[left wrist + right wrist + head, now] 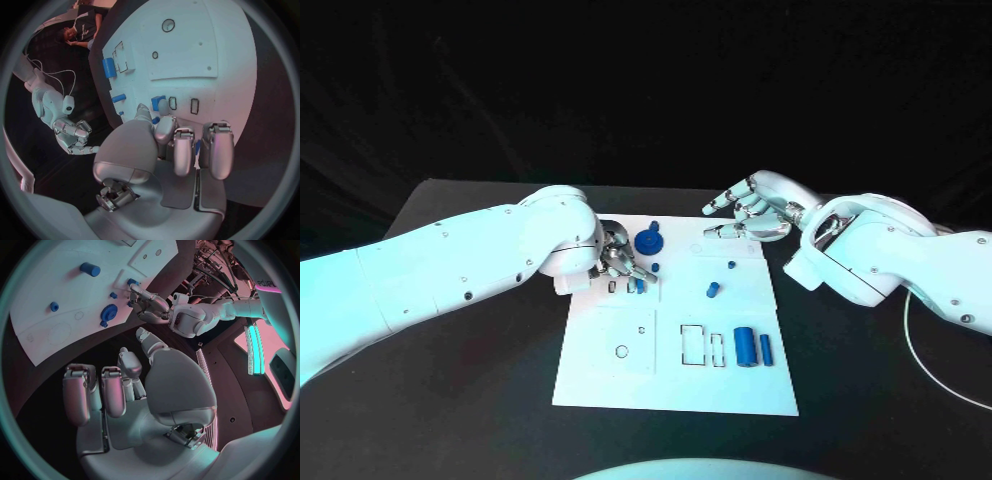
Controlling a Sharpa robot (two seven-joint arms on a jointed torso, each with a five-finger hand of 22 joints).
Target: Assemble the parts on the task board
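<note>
The white task board (pixel 675 385) lies in the middle of the black table. My left hand (pixel 625 262) reaches down over the board's far left part and has thumb and a finger close to a small blue part (pixel 157 102), not yet gripping it, beside two rectangular slots (pixel 194 106). A blue gear (pixel 651 241) stands just beyond that hand. A small peg (pixel 731 265) and a short cylinder (pixel 713 290) stand mid-board. A thick blue cylinder (pixel 744 347) and a blue rod (pixel 766 349) lie nearer me on the right. My right hand (pixel 747 212) hovers by the board's far right corner, fingers apart and holding nothing.
Outlined recesses (pixel 701 345) and a small round hole (pixel 622 351) mark the board's near half. A thin white cable (pixel 917 350) curves over the table at the right. Black cloth hangs behind the table.
</note>
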